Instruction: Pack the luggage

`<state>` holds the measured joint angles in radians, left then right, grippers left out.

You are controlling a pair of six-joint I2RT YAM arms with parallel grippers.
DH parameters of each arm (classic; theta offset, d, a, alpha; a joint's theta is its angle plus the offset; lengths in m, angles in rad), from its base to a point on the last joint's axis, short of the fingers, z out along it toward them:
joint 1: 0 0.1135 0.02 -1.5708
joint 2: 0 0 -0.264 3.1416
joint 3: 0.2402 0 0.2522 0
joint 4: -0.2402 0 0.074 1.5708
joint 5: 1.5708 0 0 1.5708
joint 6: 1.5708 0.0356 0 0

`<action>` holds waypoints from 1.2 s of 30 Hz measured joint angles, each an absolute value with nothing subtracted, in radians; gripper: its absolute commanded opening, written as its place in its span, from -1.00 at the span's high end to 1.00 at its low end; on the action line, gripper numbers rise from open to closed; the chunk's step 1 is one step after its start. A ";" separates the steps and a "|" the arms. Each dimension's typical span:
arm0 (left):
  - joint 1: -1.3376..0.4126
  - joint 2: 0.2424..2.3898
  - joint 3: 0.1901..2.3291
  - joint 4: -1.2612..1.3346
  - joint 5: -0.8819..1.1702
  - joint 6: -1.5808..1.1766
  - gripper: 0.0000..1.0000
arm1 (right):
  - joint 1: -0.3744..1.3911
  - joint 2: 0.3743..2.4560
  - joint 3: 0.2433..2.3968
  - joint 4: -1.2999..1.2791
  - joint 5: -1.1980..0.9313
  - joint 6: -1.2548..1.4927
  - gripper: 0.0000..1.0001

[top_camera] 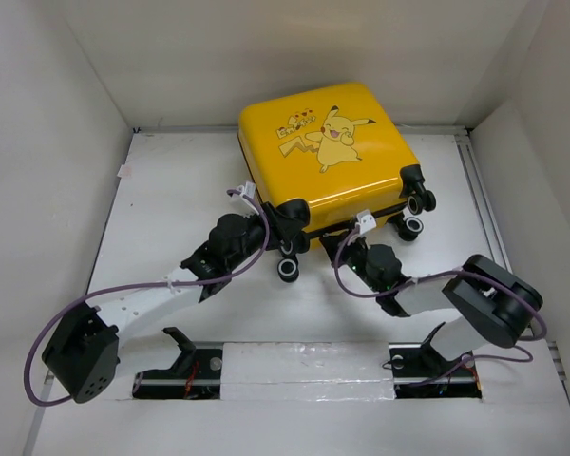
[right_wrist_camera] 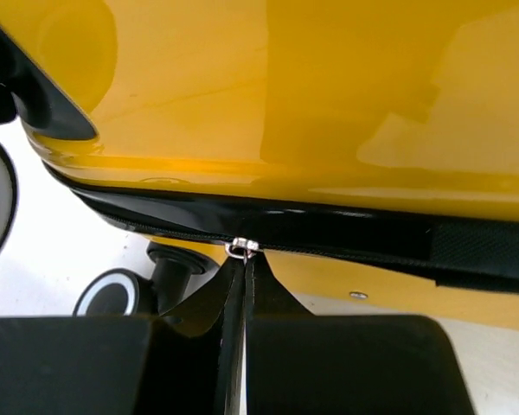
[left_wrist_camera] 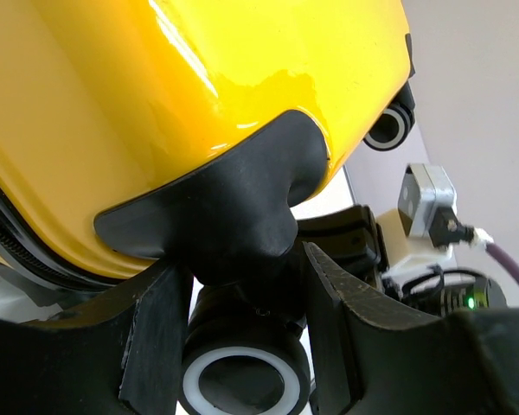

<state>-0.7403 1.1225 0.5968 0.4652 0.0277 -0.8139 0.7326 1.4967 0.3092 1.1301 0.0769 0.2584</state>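
Luggage (top_camera: 328, 157): yellow hard shell, cartoon lid facing up, lying flat on the white desk (top_camera: 171, 218). It sits just beyond both hands, and its wheeled edge faces them. The lid is down on the base. The inside is hidden in all three views, so its contents cannot be told.

Left hand (top_camera: 287, 223): at the near-left corner of the case. From the top view only the wrist and the black corner trim show. The left wrist view gives more: the fingers (left_wrist_camera: 147, 337) are spread to either side of a caster (left_wrist_camera: 242, 376). The black corner bracket (left_wrist_camera: 233, 207) is directly above the gap. Both fingers sit close against the caster, but I cannot tell whether they press on it.

Right hand (top_camera: 347, 245): at the near edge of the case, to the right of the left hand. The top view shows its fingertips. In the right wrist view the fingers (right_wrist_camera: 329, 363) are pressed together on a thin tab, pinching the zipper pull (right_wrist_camera: 241, 250). The pull's metal ring sits just past the fingertips, on the black zipper band (right_wrist_camera: 372, 238) that runs between the two yellow halves. A second caster (right_wrist_camera: 112, 294) stands on the desk below-left of this hand.

The left wrist view shows the right arm's white camera block (left_wrist_camera: 424, 203), off to the right of the left hand. It also shows a far wheel (left_wrist_camera: 389, 128) beyond it. Only the top view shows the printed lid.
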 measured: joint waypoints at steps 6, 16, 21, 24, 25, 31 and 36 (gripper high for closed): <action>-0.741 1.194 0.637 0.486 0.116 -0.878 1.00 | 0.945 1.499 0.304 1.155 0.373 0.266 1.00; -0.773 1.367 0.809 0.435 0.205 -1.003 1.00 | 1.222 1.864 0.553 1.351 0.997 0.163 1.00; -0.797 1.382 0.827 0.425 0.166 -1.004 1.00 | 1.232 1.975 0.674 1.402 1.116 0.142 1.00; -0.805 1.380 0.827 0.425 0.144 -1.000 1.00 | 1.233 2.022 0.746 1.419 1.166 0.142 1.00; -0.809 1.379 0.827 0.429 0.132 -1.000 1.00 | 1.235 2.043 0.780 1.425 1.182 0.137 1.00; -0.810 1.378 0.827 0.450 0.081 -1.028 0.93 | 1.239 2.129 0.949 1.475 1.325 0.155 1.00; -0.823 1.362 0.827 0.438 0.046 -1.017 -0.31 | 1.260 2.118 0.934 1.485 1.262 0.193 -0.24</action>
